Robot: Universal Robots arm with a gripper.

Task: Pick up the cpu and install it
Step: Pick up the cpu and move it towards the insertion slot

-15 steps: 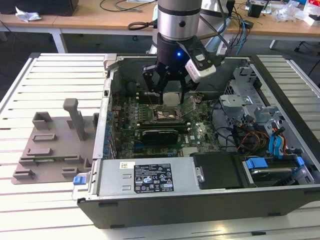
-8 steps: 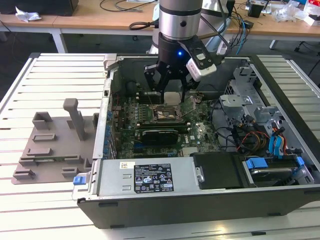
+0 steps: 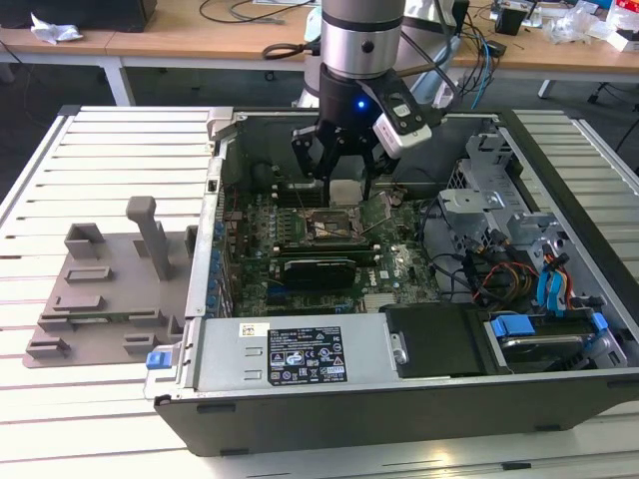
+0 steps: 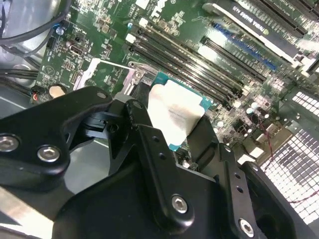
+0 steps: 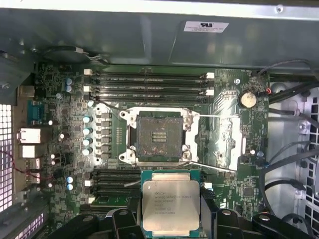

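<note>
At the exterior view's left, the grey tray (image 3: pixel 100 299) lies on the slatted surface (image 3: pixel 40 200). Further right, inside the open computer case (image 3: pixel 399 419), the pincer (image 3: pixel 345 188) is clamped on the cpu (image 5: pixel 171 205), held clear of the board near the bare socket (image 5: pixel 158 135). Pickup is done; seating is not.

White slatted table (image 3: pixel 110 150).
An open computer case (image 3: pixel 329 399) lies mid-table; a grey plastic tray (image 3: pixel 100 289) just beside it, toward the exterior view's left edge.

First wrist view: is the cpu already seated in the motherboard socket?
No, the socket lies open and empty, while the cpu is apart from it, clamped in the gripper.
</note>
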